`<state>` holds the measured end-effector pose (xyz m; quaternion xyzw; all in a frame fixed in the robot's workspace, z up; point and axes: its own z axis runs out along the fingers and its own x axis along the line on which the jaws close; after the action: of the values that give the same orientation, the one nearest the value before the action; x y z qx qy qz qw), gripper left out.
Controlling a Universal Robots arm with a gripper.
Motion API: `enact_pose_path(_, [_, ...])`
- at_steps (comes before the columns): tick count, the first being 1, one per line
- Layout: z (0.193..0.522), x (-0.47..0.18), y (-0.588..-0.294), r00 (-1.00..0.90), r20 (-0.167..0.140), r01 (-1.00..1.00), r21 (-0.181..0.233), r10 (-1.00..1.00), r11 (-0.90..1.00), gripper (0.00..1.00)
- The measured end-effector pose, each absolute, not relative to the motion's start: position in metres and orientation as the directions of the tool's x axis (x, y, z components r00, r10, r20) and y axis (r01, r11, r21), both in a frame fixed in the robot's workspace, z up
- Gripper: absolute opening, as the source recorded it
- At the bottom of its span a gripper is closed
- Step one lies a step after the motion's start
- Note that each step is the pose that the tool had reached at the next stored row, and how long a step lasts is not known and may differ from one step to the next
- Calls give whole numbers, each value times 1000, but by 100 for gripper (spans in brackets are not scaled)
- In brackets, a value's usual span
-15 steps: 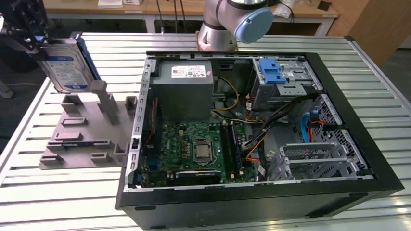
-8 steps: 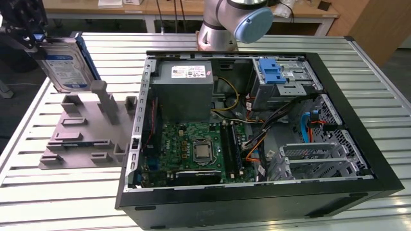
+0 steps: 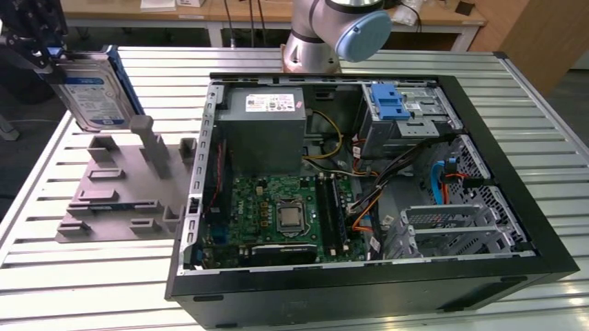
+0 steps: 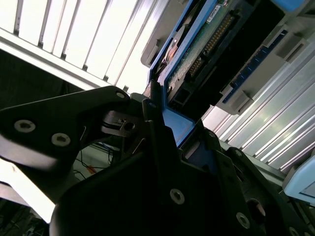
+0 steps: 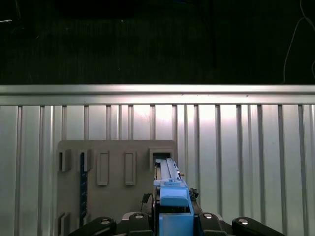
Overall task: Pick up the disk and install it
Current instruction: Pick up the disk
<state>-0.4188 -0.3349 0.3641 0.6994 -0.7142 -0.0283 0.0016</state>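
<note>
We are counting one disk (image 3: 92, 93), one end effector (image 3: 41, 52), one open computer case (image 3: 515, 207) and one grey fixture board (image 3: 110, 200), all on or above one slatted metal desk (image 3: 83, 276). One robot arm (image 3: 332, 34) is standing at the far edge of the desk, behind the case.

Inside the case we are seeing one grey power-supply box (image 3: 267, 131) at the far side, one motherboard (image 3: 276, 214) nearer to us, and one metal drive cage (image 3: 414, 117) with a single blue latch (image 3: 391, 103) towards the exterior view's right.

The end effector is gripping the disk. In the second wrist view its dark fingers (image 4: 160, 147) are pressing against the blue carrier bracket of the disk (image 4: 206, 44) from both sides, so the jaws are clamped on it rather than standing apart. In the first wrist view the end effector (image 5: 174, 223) is showing the bracket's blue edge (image 5: 173, 206) squeezed between its two halves, with the fixture board (image 5: 118, 206) lying on the desk beyond.

The disk is hanging upright in the air at the far side of the exterior view's left, label facing us, above the far part of the fixture board and not touching it. It is sitting well apart from the drive cage, outside the computer case.
</note>
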Motion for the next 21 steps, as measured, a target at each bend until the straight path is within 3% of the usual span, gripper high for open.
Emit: enact_pose_path(21, [370, -419, -335, -22, -37, -999, 43, -999, 20, 36])
